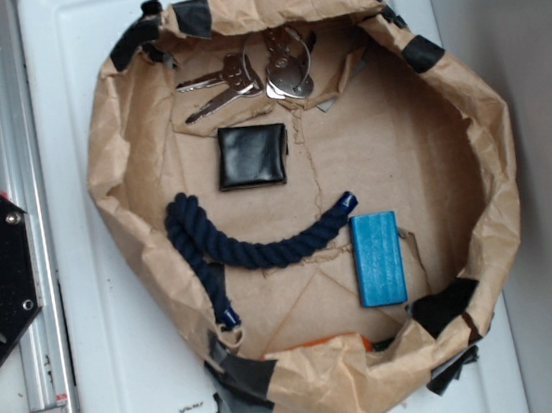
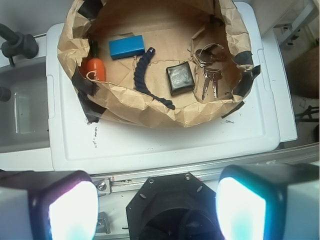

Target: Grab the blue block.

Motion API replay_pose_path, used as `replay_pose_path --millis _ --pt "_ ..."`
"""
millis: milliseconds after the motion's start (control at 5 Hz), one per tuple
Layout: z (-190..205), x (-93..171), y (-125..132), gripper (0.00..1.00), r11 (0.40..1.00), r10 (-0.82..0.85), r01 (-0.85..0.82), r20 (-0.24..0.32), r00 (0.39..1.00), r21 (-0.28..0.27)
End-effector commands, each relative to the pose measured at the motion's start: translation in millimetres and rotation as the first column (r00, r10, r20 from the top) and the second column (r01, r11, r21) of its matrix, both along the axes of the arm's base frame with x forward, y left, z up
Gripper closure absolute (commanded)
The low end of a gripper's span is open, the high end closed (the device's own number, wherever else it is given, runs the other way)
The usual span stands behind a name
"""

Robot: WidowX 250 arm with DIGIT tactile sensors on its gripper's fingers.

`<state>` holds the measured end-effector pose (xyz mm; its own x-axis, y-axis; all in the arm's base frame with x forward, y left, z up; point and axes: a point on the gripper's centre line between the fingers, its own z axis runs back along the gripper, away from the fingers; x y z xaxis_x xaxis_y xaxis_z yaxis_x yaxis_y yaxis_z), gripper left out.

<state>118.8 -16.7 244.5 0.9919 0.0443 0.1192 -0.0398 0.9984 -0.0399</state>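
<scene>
claw [image 2: 157,200]: spread, empty, well back from blue block [image 1: 378,258]
risk: rope [image 1: 251,245] end beside block, you may snag it

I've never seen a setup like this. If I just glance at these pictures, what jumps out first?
Probably the crumpled brown paper nest, patched with black tape, filling a white lid. Inside, the blue block glows brightest, near the right wall beside the end of a dark navy rope, with a black wallet and keys beyond. In the wrist view, the gripper looms open at the bottom edge, far from everything.
</scene>
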Motion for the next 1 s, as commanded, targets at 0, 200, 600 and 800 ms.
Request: replay_pose_path --millis 0,200,600,800 --pt "0 0 0 0.00 1.000 0.000 0.000 0.000 1.000 0.000" --pt "-27 50 4 0.00 0.969 0.247 -0.247 0.036 0.968 0.003" --pt "-78 140 6 0.00 0.753 0.655 -0.655 -0.022 0.756 -0.060" --pt "-113 166 -6 0.00 0.664 0.742 -0.741 -0.029 0.669 -0.104"
